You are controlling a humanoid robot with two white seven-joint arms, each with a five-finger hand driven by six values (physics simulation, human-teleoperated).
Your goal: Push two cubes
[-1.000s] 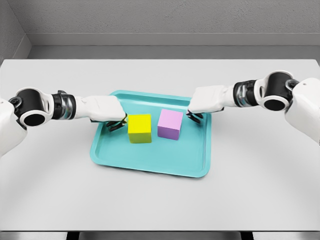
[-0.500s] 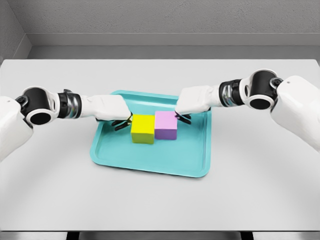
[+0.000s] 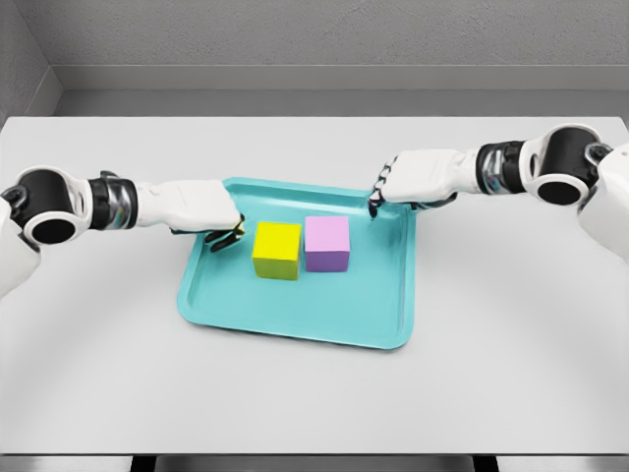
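Observation:
A yellow cube (image 3: 277, 251) and a pink cube (image 3: 327, 243) sit side by side, with a narrow gap between them, in the middle of a teal tray (image 3: 295, 310). My left hand (image 3: 222, 232) hovers over the tray's left rim, a small gap away from the yellow cube, its fingers curled and holding nothing. My right hand (image 3: 381, 194) is over the tray's far right corner, clear of the pink cube, its fingers curled downward and empty.
The tray lies on a wide white table (image 3: 511, 334) backed by a grey wall (image 3: 314, 39). Both forearms reach in low over the table from either side.
The hands pushed the two cubes together until they touched. Since then both hands have drawn back outward, the right one also rising toward the tray's far corner.

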